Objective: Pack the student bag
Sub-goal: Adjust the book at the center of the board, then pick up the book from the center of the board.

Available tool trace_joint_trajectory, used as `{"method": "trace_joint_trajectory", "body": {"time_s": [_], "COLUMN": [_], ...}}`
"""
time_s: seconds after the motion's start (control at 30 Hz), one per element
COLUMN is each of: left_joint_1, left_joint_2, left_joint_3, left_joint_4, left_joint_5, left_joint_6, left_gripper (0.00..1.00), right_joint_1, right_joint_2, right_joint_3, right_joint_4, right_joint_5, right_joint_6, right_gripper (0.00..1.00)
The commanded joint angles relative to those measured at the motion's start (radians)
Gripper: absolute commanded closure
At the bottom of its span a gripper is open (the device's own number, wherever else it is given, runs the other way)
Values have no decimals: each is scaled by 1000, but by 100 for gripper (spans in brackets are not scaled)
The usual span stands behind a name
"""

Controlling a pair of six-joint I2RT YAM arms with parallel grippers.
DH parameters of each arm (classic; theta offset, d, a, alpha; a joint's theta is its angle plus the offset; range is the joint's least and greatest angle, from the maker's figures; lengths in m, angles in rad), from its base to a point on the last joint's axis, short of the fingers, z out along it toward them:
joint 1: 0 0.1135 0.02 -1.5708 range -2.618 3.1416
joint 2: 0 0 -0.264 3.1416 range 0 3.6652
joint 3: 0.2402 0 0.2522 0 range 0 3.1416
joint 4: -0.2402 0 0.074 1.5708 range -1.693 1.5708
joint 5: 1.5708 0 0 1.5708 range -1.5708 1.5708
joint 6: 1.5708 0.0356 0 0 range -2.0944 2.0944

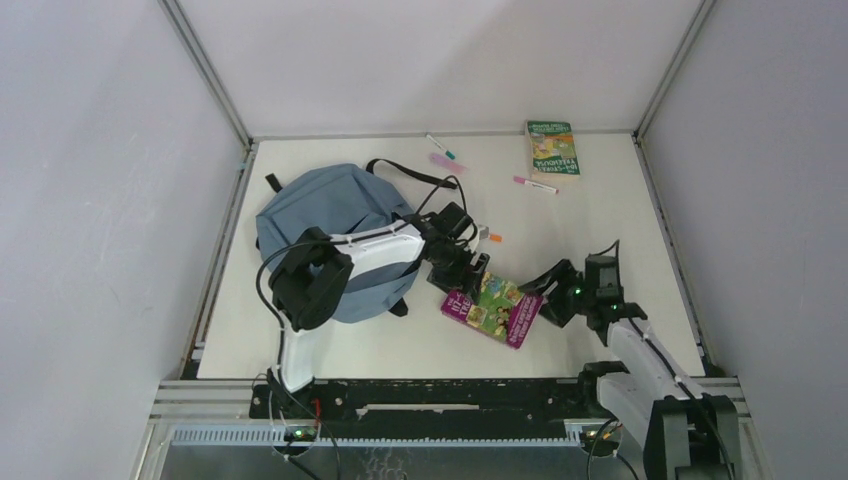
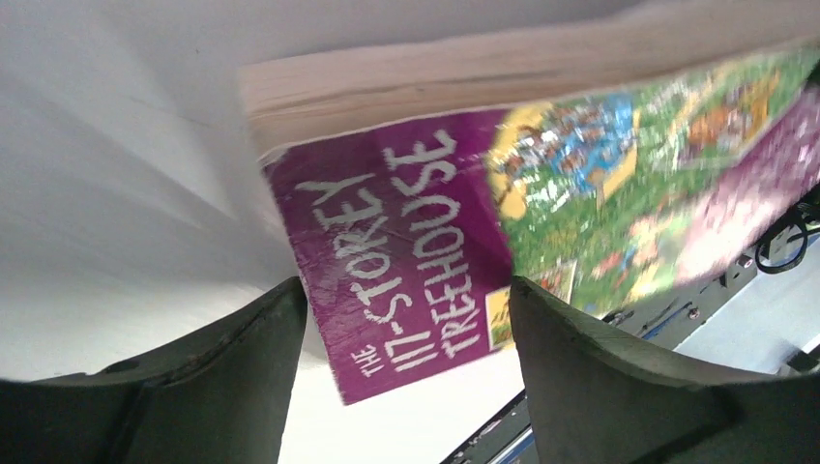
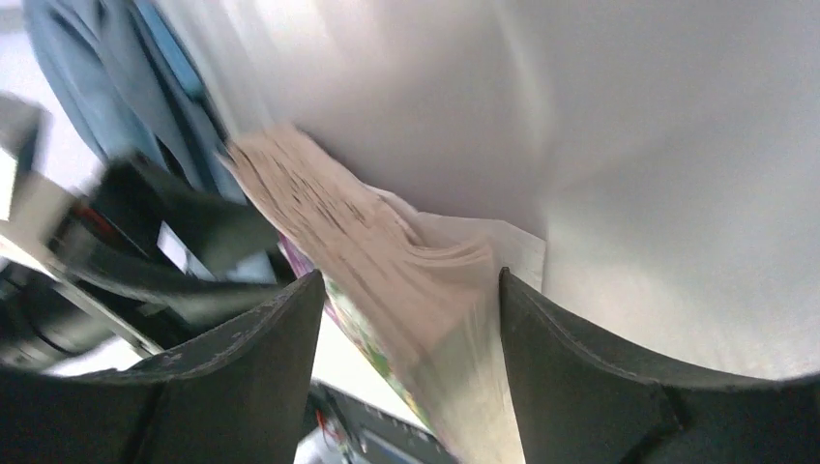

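Note:
The slate-blue student bag (image 1: 325,210) lies at the table's left, under my left arm. A book with a purple and green cover (image 1: 495,308) lies just right of it, between my two grippers. My left gripper (image 1: 470,268) is at the book's left end; in the left wrist view its jaws stand wide open (image 2: 406,290) with the book's purple corner (image 2: 396,261) between them. My right gripper (image 1: 547,300) is at the book's right end, open (image 3: 411,280), with the book's page block (image 3: 425,290) between the fingers and close against one finger (image 3: 571,377).
A second green book (image 1: 552,147) lies at the back right. A pink marker (image 1: 535,184), a teal-tipped pen (image 1: 440,147), a pink item (image 1: 445,160) and a small orange piece (image 1: 493,237) lie on the white table (image 1: 620,230). Grey walls enclose three sides.

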Motion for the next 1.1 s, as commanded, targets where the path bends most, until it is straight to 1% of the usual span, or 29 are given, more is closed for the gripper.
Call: {"method": "trace_joint_trajectory", "body": {"time_s": [0.0, 0.07, 0.13, 0.2, 0.4, 0.5, 0.63, 0.73, 0.8, 0.9, 0.97, 1.03, 1.07], "left_joint_1": [-15, -2, 20, 45, 53, 56, 58, 57, 58, 57, 58, 58, 57], "left_joint_2": [-68, -95, -115, -117, -149, -131, -71, -42, -34, -43, -66, -100, -117], "left_joint_3": [36, 19, -5, -19, -96, -115, -106, -96, -100, -110, -112, -119, -136], "left_joint_4": [-2, 2, 7, 3, 60, 84, 100, 112, 140, 214, 247, 274, 317], "left_joint_5": [4, -31, -53, -34, -30, -35, -21, -11, 25, 140, 175, 191, 225], "left_joint_6": [-40, -63, -100, -131, -194, -212, -224, -222, -228, -270, -289, -318, -351], "left_gripper": [20, 19, 18, 18, 18, 18, 18, 19, 19, 22, 23, 26, 28], "right_joint_1": [-113, -145, -149, -148, -140, -133, -111, -47, -31, -15, -8, -4, -2], "right_joint_2": [45, 67, 63, 39, -56, -72, -53, -27, -14, -2, 3, 12, 15], "right_joint_3": [108, 119, 119, 109, 58, 11, -64, -92, -100, -109, -107, -107, -109], "right_joint_4": [22, -44, -100, -137, -193, -158, -26, 36, 69, 110, 121, 126, 131], "right_joint_5": [-14, 12, 58, 91, 126, 81, -11, -21, -35, -46, -44, -38, -36], "right_joint_6": [-181, -232, -261, -275, -272, -250, -168, -125, -103, -75, -67, -62, -59], "right_gripper": [26, 24, 23, 22, 21, 21, 22, 22, 23, 23, 23, 23, 23]}}
